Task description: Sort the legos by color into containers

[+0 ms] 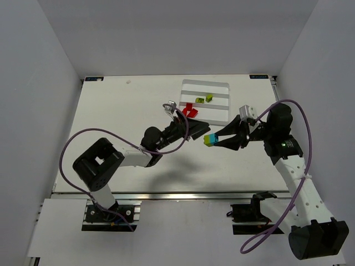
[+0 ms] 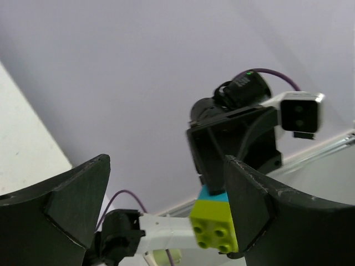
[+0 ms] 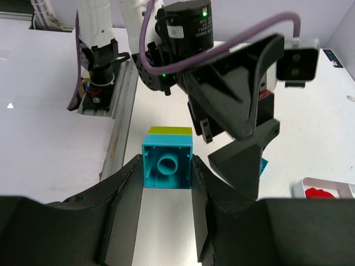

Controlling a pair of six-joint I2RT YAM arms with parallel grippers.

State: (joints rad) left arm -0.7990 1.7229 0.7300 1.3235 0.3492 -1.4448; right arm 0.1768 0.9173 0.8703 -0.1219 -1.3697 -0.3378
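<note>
**Desk:** What is in the right gripper (image 3: 166,166), pictured above the table (image 1: 127,105) just off the near edge of the tray (image 1: 206,82)?

**Photographer:** A two-piece stack, held in the air between the arms. It is a cyan brick (image 3: 166,165) with a yellow-green brick (image 2: 215,224) seated on its far face. The jaws stand partly closed, clamped on the cyan brick's two side walls, with its hollow underside toward the wrist camera.

**Desk:** And the left gripper (image 2: 166,194)?

**Photographer:** Its jaws are spread wide and hold nothing, both fingers off to one side of the yellow-green brick. In its own view the right-hand finger sits just beside that brick. Whether it touches, I cannot tell.

**Desk:** How will the pieces handle?

**Photographer:** By the look of them they are light, hard and rigid, with smooth and rather slippery walls, and not fragile. The stud fit is probably what will resist. The sound hold is flat on two opposite side walls of the yellow-green brick, clear of the seam, then a pull straight off. A pinch across a corner would likely let it twist out.

**Desk:** And the rest?

**Photographer:** The red bricks (image 1: 189,109) lie toward the tray's left end. A loose yellow-green brick (image 1: 209,98) lies nearer the far edge. I cannot say for certain which compartments they are in.
</note>
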